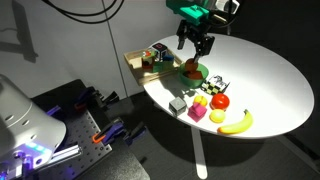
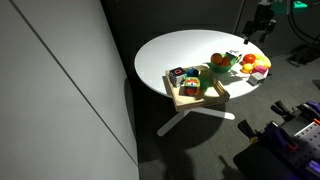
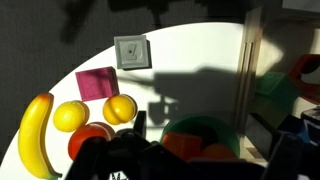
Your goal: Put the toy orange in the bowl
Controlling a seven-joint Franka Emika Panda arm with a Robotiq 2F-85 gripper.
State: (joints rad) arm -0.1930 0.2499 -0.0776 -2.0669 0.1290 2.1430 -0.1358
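Observation:
The toy orange is a small round orange ball. It lies on the white table beside a yellow round toy fruit and a red one, left of the bowl. The green bowl holds an orange block and another rounded orange shape, both in shadow. My gripper hangs above the bowl with its fingers spread, open and empty. It is clear of the toy orange.
A yellow banana, a pink cube and a grey cube lie around the fruits. A tan wooden tray of toys stands next to the bowl at the table's edge.

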